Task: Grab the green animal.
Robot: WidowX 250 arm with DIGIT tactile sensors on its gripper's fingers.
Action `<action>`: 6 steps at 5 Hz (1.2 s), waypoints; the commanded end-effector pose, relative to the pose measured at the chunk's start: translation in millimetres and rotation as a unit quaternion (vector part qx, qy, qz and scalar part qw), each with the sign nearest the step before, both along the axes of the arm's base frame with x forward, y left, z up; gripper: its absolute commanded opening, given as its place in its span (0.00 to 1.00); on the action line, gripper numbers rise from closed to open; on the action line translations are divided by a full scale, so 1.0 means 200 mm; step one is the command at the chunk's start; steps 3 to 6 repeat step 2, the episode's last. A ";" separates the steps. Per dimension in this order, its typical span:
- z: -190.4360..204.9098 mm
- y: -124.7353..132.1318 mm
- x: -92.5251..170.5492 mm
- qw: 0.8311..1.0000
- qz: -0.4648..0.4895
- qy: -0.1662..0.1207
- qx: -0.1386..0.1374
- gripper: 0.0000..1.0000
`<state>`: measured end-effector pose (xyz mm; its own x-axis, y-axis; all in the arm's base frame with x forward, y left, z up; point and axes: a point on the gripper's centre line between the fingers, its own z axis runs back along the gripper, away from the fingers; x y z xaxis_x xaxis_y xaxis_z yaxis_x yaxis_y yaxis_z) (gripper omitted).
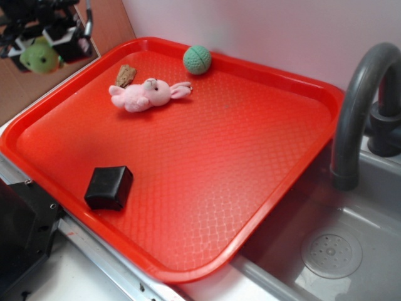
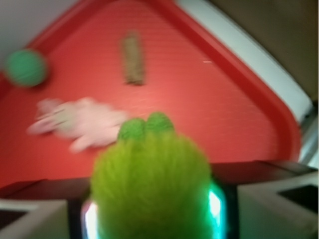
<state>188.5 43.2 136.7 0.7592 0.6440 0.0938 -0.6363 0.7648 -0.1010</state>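
No legible text, label, brand, number or sign in either view. Tray [image 1: 263,188]: embossed lattice pattern only, no lettering. Black box [image 1: 109,187]: plain faces, unmarked. Faucet [image 1: 357,106]: no visible marking. Wrist view blurred throughout; any fine print there unreadable.
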 end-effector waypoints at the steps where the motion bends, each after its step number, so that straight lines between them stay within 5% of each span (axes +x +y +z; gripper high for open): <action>1: 0.28 -0.15 -0.04 0.994 -0.074 -0.070 0.041 0.00; 2: 0.25 -0.13 -0.01 0.992 -0.119 -0.042 0.031 0.00; 6: 0.25 -0.13 -0.01 0.992 -0.119 -0.042 0.031 0.00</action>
